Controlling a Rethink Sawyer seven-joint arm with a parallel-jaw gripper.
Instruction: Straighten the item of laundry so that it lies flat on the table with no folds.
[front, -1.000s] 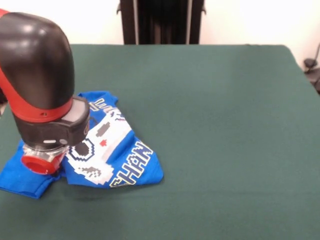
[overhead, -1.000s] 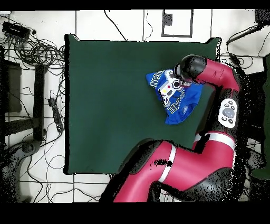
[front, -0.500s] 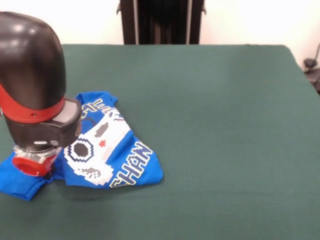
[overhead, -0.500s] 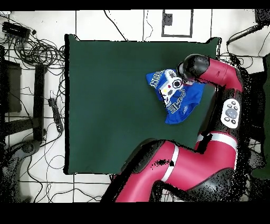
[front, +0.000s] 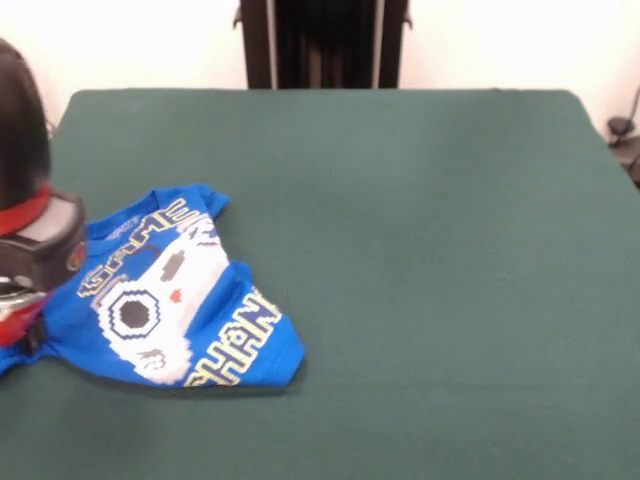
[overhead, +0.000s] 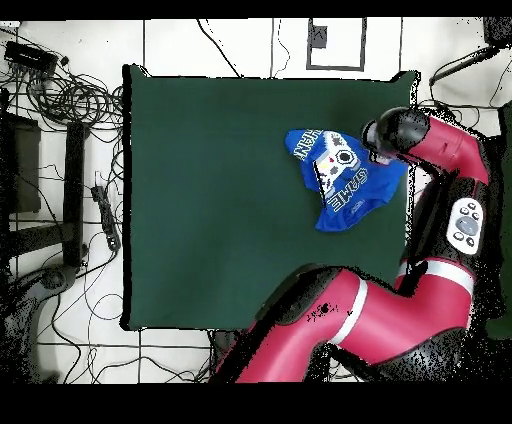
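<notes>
Green fabric covers the surface (front: 420, 250), a wide rectangle that carries only one thing and no containers. Red and black, the arm (overhead: 400, 300) curves in from the overhead view's bottom and ends in a black wrist head at the surface's right edge there; in the front view that head sits at the left edge, half cut off.

Bright blue, the shirt (front: 170, 300) lies near the front view's left side, toward the near edge, its print facing up: a white-grey pixel controller with yellow-outlined letters above and below it. It is not flat. The lower hem bunches into a rounded fold, and one side runs under the wrist head. Its long axis runs diagonally in the front view, from the upper left near the collar end down to the lower right at the lettered hem.

The tool (front: 12, 320) shows only as a red and black part under the head, just at the shirt's left end and touching or overlapping it. It is clenched on the cloth.
</notes>
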